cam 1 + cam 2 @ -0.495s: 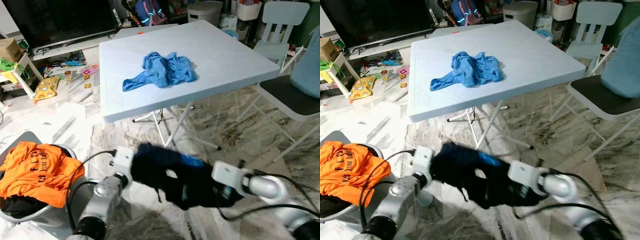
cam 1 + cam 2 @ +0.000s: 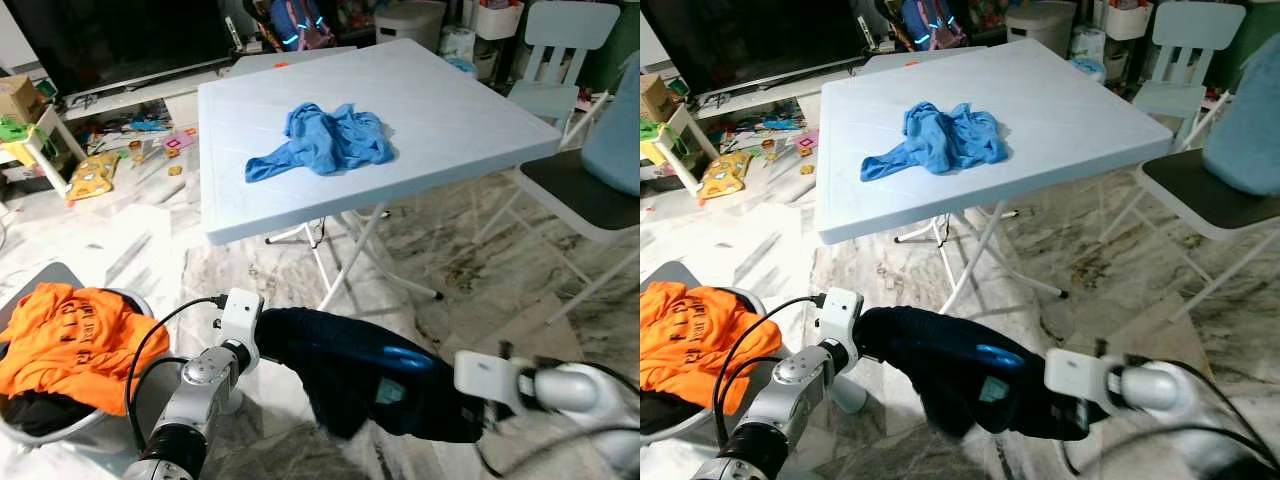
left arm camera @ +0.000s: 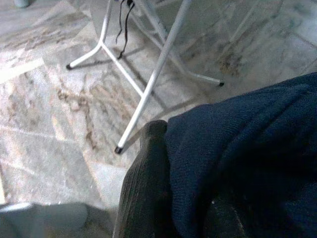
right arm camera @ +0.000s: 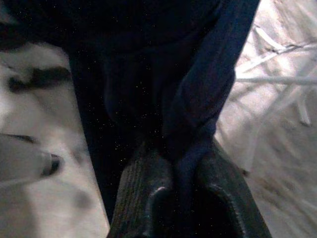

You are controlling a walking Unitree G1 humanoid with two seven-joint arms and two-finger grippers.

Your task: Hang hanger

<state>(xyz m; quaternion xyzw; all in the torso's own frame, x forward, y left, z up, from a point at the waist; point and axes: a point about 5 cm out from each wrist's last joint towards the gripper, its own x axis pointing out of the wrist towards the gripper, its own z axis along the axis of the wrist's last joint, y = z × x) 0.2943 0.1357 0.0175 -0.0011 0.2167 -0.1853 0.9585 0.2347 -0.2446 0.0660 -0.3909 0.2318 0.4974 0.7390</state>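
Note:
A dark navy garment (image 2: 370, 375) hangs stretched between my two grippers, low over the marble floor in front of the table. My left gripper (image 2: 272, 335) holds its left end; in the left wrist view one black finger (image 3: 143, 188) presses against the navy fabric (image 3: 247, 148) and the other is hidden under it. My right gripper (image 2: 462, 408) holds the right end, and in the right wrist view its fingers (image 4: 143, 193) are shut on a bunched fold of the fabric (image 4: 198, 109). I see no hanger.
A white folding table (image 2: 450, 120) stands ahead with a crumpled blue cloth (image 2: 325, 140) on it. A basket (image 2: 60, 430) holding an orange shirt (image 2: 75, 340) sits at my lower left. A chair (image 2: 590, 190) stands at the right; toys (image 2: 95, 175) litter the far-left floor.
The right gripper has pulled away to the right, drawing the navy garment out wider and flatter between the two grippers. The left gripper has kept its place.

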